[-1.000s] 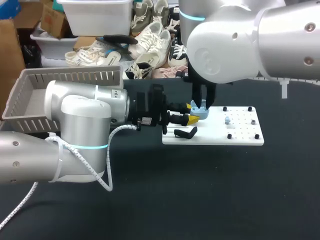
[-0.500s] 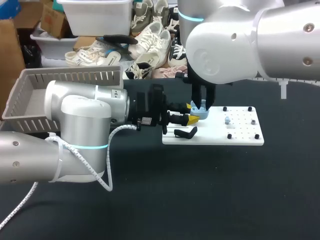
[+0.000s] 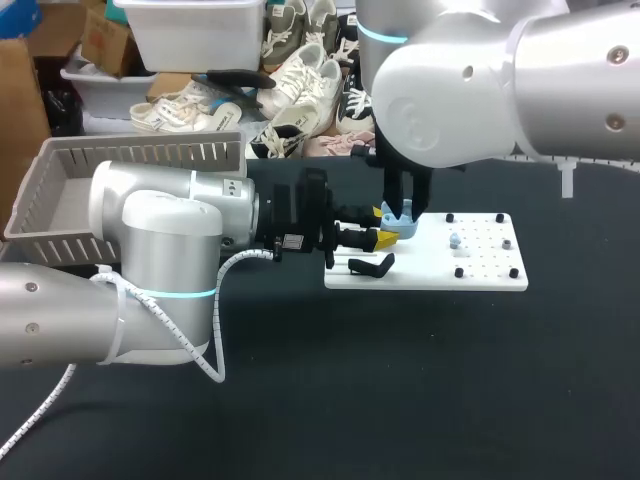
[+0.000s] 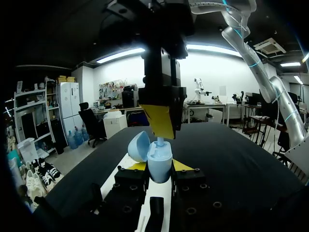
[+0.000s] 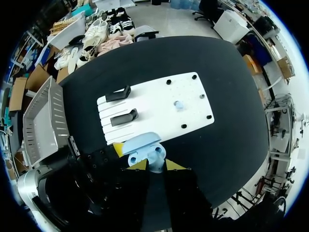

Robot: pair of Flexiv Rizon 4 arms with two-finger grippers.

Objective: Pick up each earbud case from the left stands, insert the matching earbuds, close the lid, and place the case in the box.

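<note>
Head view: white board (image 3: 430, 275) on black table (image 3: 400, 400); grey box (image 3: 140, 152) at left.

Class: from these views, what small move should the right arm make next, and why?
Probably ease the right gripper straight down. Its earbud appears only partly seated in the case, whose lid stands open, and the left gripper grips that case from both sides.

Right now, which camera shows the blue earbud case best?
Left wrist view: the earbud case is close up, lid open. The head view shows the case plainly but small; the right wrist view looks down on it.
</note>
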